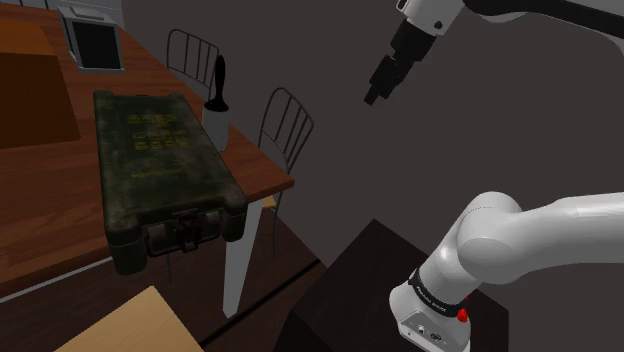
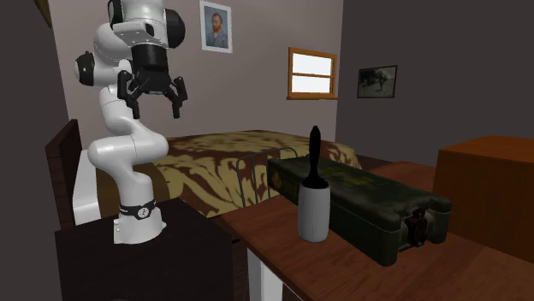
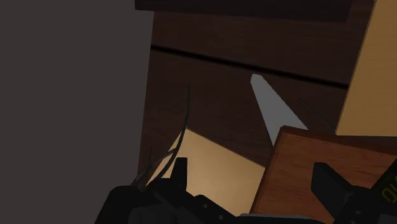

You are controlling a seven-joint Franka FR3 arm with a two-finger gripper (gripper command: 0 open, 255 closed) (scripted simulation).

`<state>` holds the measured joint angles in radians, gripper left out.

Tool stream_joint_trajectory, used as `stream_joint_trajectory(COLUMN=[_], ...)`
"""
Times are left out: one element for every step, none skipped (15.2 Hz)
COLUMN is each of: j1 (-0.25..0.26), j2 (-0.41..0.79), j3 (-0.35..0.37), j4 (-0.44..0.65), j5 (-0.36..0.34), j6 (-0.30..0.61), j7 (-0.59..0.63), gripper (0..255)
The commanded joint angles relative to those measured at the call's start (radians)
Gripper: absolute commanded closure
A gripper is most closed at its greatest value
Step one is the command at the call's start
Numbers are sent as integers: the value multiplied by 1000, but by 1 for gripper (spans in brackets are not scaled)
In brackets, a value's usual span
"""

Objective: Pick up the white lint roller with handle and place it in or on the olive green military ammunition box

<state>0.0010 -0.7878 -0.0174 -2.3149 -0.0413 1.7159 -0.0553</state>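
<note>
Olive-drab and scuffed, the ammunition box point(image 1: 160, 170) lies flat on the brown wooden table point(image 1: 268, 178) with its lid down and its latch end toward the shoulder view's bottom. With the lid closed, I judge the flat top to be where the roller has to go, rather than inside.

My gripper point(image 2: 154, 104) hangs high above the stand point(image 2: 145, 256), well apart from the table. Its two black fingers point(image 2: 178, 107) are spread wide with nothing between them. In the wrist view the gripper point(image 3: 252, 184) looks down past the table's corner at the floor, so I read this as the start of the reach, with the hand readied for a grasp not yet begun.

The lint roller point(image 1: 217, 110) stands upright on the table just beside the box's long side, on the side nearer the arm. I cannot tell whether the two touch. Standing that way, its handle points straight up, which suits a grasp from above or from the side.

From the second exterior view the lint roller point(image 2: 314, 201) has a pale grey-white drum below and a slim black handle above, tapering in the middle and rounded at the tip. It rises taller than the ammunition box point(image 2: 368, 192) behind it. A wire-backed chair point(image 1: 285, 125) sits close behind it at the table's edge, which I would mind when swinging in.
</note>
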Motion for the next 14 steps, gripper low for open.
stream_joint_trajectory(j1=[0,6,11,17,22,27,31,35,38,41,43,46,47,48], j2=[0,18,37,58,79,102,125,149,174,200,227,254,282,311], j3=[0,10,21,31,42,52,63,74,85,97,108,119,131,143], j4=[0,-7,-13,-17,-21,-22,-23,-22,-20,-16,-12,-5,2,11], j5=[0,2,3,4,4,3,2,0,-2,-5,-10,-15,-21,-29], j6=[0,37,74,110,147,182,218,253,287,321,354,386,418,448], j7=[0,5,10,16,21,26,32,38,44,51,58,65,73,82], gripper=[0,0,0,0,0,0,0,0,0,0,0,0,0,0])
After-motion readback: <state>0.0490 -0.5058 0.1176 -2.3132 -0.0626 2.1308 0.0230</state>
